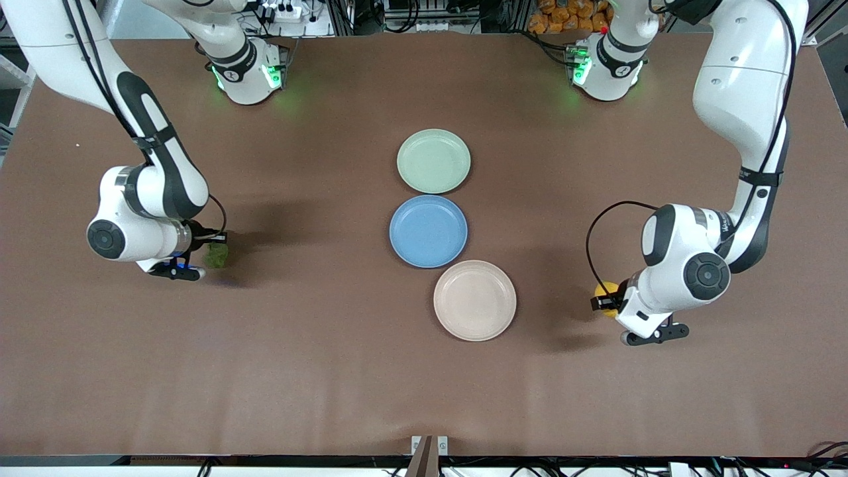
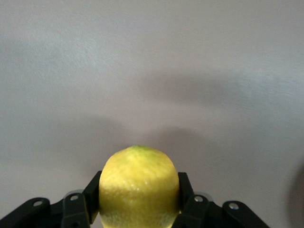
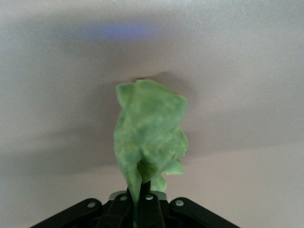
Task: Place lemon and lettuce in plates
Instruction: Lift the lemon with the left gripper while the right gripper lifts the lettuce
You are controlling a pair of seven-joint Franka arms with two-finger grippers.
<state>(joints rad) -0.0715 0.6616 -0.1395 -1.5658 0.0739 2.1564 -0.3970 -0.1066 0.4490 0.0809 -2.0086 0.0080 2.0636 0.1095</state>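
My left gripper (image 1: pixel 608 297) is shut on the yellow lemon (image 1: pixel 605 290), low over the table toward the left arm's end, beside the beige-pink plate (image 1: pixel 475 300). In the left wrist view the lemon (image 2: pixel 138 186) fills the gap between the black fingers (image 2: pixel 185 190). My right gripper (image 1: pixel 213 250) is shut on the wrinkly green lettuce (image 1: pixel 216 255), low over the table toward the right arm's end. The lettuce (image 3: pixel 149 135) hangs from the pinched fingertips (image 3: pixel 153 202). The mint green plate (image 1: pixel 433 161) lies nearest the robots' bases. All three plates hold nothing.
A blue plate (image 1: pixel 428 230) lies between the mint green and beige-pink plates, the three in a line at the middle of the brown table (image 1: pixel 331 371). Both arms' elbows stand high above the table's ends.
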